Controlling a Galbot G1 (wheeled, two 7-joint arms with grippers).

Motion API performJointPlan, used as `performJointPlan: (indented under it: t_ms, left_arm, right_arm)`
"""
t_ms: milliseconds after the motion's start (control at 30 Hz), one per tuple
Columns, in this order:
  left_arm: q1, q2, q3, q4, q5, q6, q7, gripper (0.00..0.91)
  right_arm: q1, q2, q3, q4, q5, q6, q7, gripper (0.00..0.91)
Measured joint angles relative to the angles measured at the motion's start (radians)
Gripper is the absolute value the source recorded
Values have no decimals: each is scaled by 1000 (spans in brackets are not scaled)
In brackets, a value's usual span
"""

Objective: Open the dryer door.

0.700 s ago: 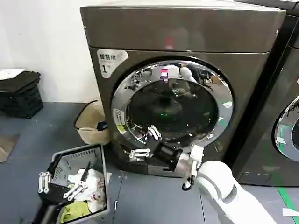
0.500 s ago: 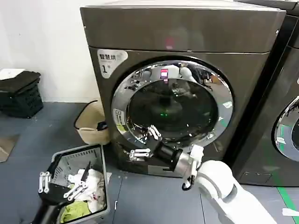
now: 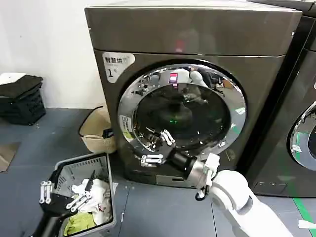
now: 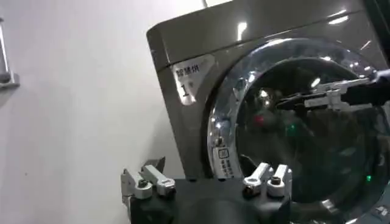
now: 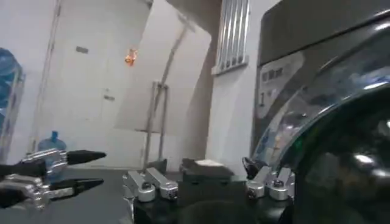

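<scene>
Dryer door [image 3: 181,111], the big chrome-rimmed round one with dark glass, sits shut and flush in the front of the bronze-grey machine [image 3: 197,34] bearing the white "1" sticker [image 3: 116,64]. The right gripper [image 3: 159,148] is up against the door's lower left rim, its fingers spread apart: 1 finger lies over the chrome near the glass edge, the other lower, by the bottom of the rim. It grasps nothing that can be made out, and whether a finger has actually caught the door's edge cannot be told. The left gripper [image 3: 63,195] hangs idle over the grey laundry basket [image 3: 107,163] on the floor, released as well, holding nothing; in the left wrist view its fingers [image 4: 146,181] stand apart.

Judging from this, the risk is a slip. If the right gripper pulls before a finger is properly hooked behind the rim, the polished chrome offers little purchase and the fingers would skate off, leaving the door latched. A pull aimed sideways rather than outward could scrape the rim or strain the latch.
</scene>
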Motion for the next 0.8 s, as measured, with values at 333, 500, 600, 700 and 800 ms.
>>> performJointPlan:
  t_ms: [333, 500, 600, 700, 800]
  left_arm:
    - [4, 4, -9, -17, -17, 6, 0, 907]
    - [5, 4, -9, -22, -16, 7, 0, 907]
    - [6, 4, -9, -27, -17, 7, 0, 907]
    - [7, 4, -10, -32, -19, 8, 0, 907]
    - [8, 3, -11, -35, -18, 8, 0, 907]
  right_arm:
    - [36, 6, -9, -126, -19, 67, -25, 907]
    - [72, 18, -34, -199, -29, 84, -36, 907]
    - [93, 29, -48, -237, -33, 88, -37, 907]
    - [117, 42, -60, -274, -53, 92, -37, 907]
    - [137, 54, -71, -306, -65, 98, -37, 907]
